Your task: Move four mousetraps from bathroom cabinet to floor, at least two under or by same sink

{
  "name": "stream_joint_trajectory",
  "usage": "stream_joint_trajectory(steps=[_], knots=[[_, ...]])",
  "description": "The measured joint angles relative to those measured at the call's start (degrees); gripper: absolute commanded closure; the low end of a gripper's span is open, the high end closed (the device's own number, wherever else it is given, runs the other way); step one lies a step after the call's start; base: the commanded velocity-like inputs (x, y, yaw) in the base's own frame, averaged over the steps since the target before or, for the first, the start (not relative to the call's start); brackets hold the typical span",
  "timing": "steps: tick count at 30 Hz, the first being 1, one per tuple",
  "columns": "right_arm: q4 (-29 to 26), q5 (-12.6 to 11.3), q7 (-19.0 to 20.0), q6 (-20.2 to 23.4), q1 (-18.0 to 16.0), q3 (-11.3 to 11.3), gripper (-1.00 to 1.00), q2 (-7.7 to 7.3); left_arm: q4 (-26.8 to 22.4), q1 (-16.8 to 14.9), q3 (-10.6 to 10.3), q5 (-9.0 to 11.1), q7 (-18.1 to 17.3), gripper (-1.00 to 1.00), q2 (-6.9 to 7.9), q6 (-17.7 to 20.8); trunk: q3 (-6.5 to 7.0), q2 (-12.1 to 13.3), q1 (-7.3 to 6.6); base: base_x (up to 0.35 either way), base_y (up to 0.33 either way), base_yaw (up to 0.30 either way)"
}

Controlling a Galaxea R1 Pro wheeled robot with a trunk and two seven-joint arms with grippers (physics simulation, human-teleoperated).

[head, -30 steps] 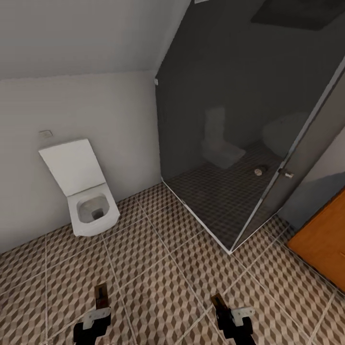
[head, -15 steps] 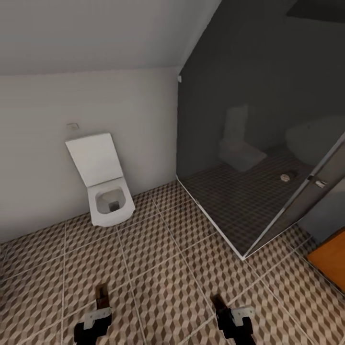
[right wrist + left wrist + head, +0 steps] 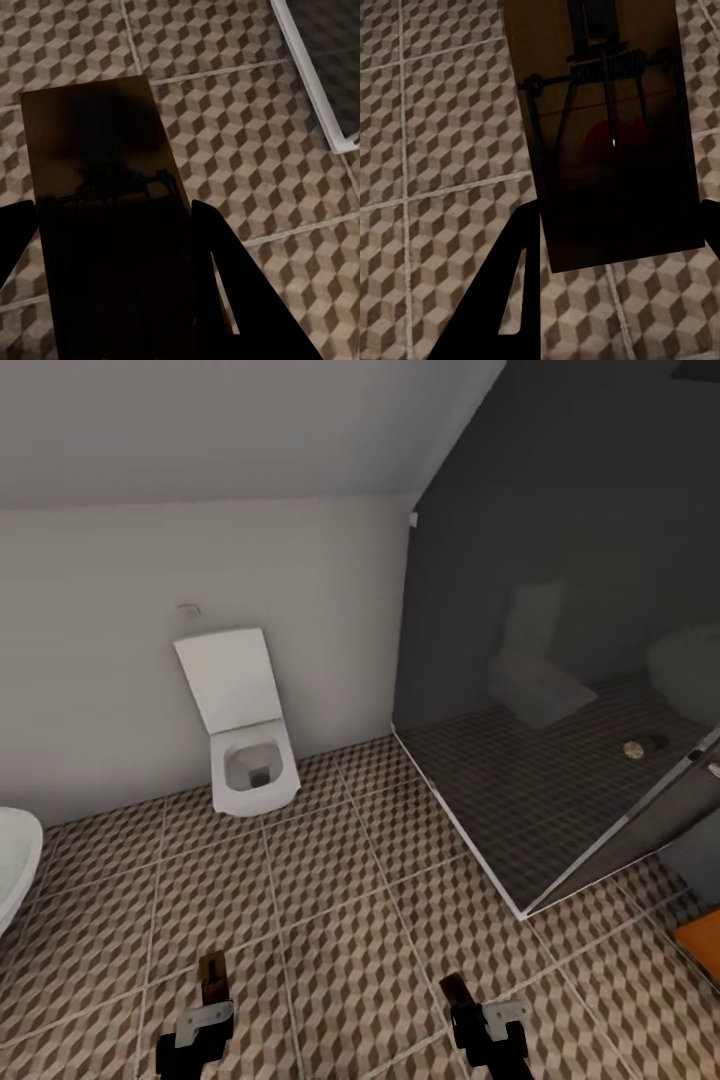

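One mousetrap [image 3: 607, 142] is gripped in the left pincer [image 3: 210, 985], another [image 3: 105, 217] in the right pincer [image 3: 457, 995], at 7 and 5 o'clock above the bathroom floor [image 3: 340, 900]. Light, stiff boards are judged best held by their edges, clear of the spring.

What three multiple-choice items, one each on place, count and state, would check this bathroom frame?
1. The toilet stands: A) inside the shower B) against the white wall C) beside the orange cabinet.
2. Mousetraps held: A) none B) one C) two.
3. The toilet lid is: A) raised B) shut C) missing.

Answers: 1 B, it backs onto the wall left of the shower enclosure. 2 C, the left gripper grips one mousetrap and the right gripper another mousetrap. 3 A, the bowl shows open.
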Motion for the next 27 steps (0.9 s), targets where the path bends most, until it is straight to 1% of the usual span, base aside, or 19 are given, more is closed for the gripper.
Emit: stream_joint_trajectory(steps=[6, 27], knots=[[0.0, 0.0, 0.0, 0.01, 0.0, 0.0, 1.0, 0.0, 0.01, 0.0, 0.01, -0.01, 0.0, 1.0, -0.01, -0.03, -0.32, -0.01, 0.0, 0.1, -0.082, 0.237], [0.0, 0.0, 0.01, 0.03, 0.0, 0.0, 1.0, 0.0, 0.01, -0.01, 0.01, -0.02, 0.01, 1.0, -0.02, -0.02, -1.42, -0.01, -0.01, 0.098, -0.002, 0.236]])
